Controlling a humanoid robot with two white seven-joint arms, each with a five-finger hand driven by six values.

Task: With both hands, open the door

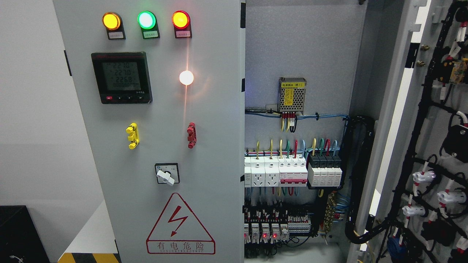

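A grey electrical cabinet fills the head view. Its left door stands closed, with three lit lamps, a digital meter, a white lamp, a yellow handle, a red handle, a rotary switch and a red warning triangle. The right door is swung wide open at the right, its inner side showing black cable looms. The cabinet interior is exposed. Neither of my hands is in view.
Inside are a power supply, white breakers and sockets, coloured wires and terminal rows with red LEDs. A white wall is at left, a black box at lower left, yellow-black floor tape below.
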